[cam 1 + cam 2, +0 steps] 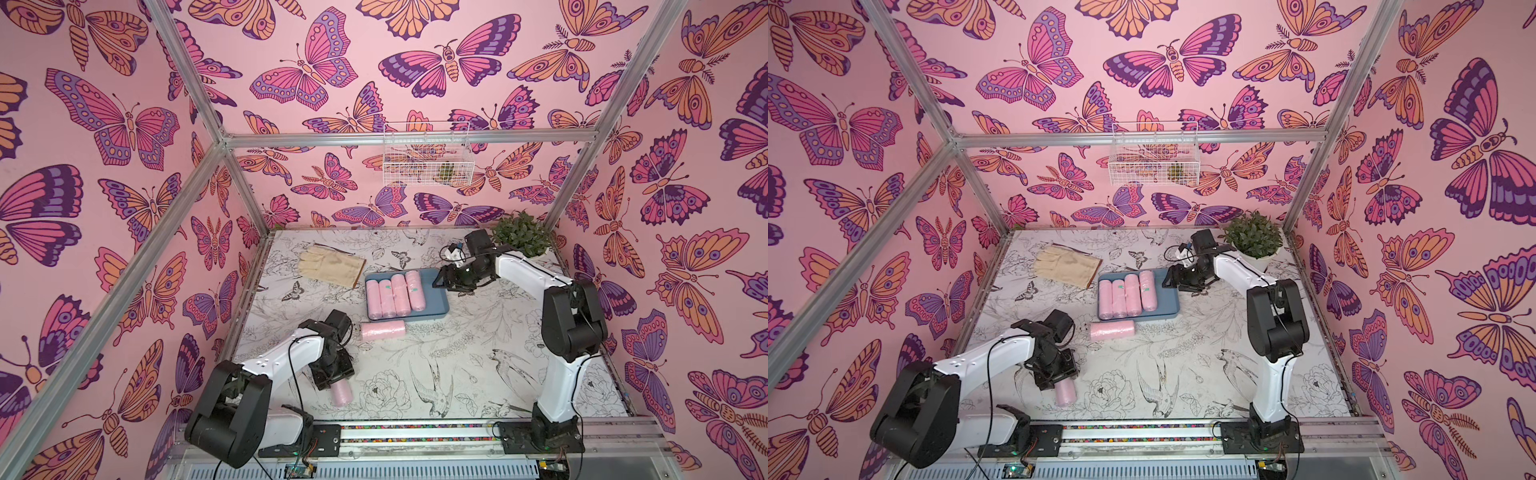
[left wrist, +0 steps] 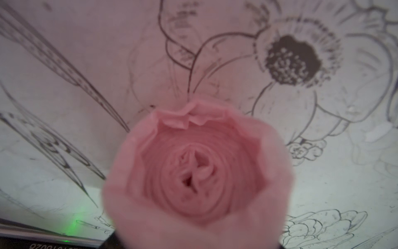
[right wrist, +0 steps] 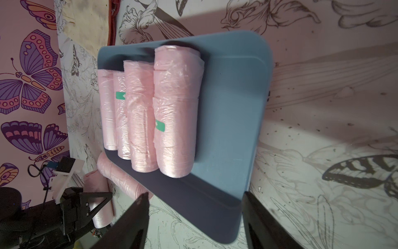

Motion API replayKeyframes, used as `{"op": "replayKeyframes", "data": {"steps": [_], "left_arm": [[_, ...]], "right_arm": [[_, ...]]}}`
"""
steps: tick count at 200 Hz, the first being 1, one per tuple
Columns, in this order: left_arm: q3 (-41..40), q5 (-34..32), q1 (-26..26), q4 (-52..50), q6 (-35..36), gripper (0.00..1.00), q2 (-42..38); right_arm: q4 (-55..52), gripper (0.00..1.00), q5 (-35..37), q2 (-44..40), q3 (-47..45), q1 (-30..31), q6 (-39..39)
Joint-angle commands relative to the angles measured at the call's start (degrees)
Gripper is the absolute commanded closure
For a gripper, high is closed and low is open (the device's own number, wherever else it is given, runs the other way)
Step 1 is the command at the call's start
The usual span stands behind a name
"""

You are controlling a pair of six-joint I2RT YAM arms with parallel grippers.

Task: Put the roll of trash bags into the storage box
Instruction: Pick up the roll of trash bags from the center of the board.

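Two arms, same build: left arm (image 1: 274,361) at 7 o'clock, right arm (image 1: 559,374) at 4 o'clock. White smooth links, bulky black rounded joint housings. Thin black cables looped loose along each. Small dark screw dots on left white shell. Black base plates (image 1: 328,440) with screws at 6 o'clock. Left gripper (image 1: 337,381) and right gripper (image 1: 437,283) black, angular. White bracket (image 1: 455,252) plus wire on right wrist. Right fingers (image 3: 137,224) flat, black, tapered.

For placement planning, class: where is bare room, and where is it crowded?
Free: the storage box strip between its four rolls and the rim toward the plant; the table from the loose roll to the front rail. Crowded: the box's front rim beside it.
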Motion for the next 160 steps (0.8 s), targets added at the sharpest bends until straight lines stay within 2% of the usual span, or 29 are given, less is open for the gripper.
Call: {"op": "replayKeyframes", "data": {"steps": [1, 22, 95, 160], "left_arm": [[0.4, -0.1, -0.5, 1.1, 0.1, 0.47, 0.3], [1.5, -0.9, -0.9, 1.3, 0.0, 0.52, -0.3], [9.9, 0.1, -1.6, 1.1, 3.6, 0.55, -2.1], [25.4, 0.4, -3.4, 1.2, 9.8, 0.54, 5.4]], "right_arm": [[0.4, 0.29, 0.2, -2.8, -0.8, -1.0, 0.0], [1.0, 0.29, -0.2, -4.1, -2.1, -1.4, 0.4], [0.7, 0.29, 0.0, -7.7, -4.7, -3.2, 0.3], [0.2, 0.29, -0.4, -11.0, -7.0, -5.8, 0.4]]}}
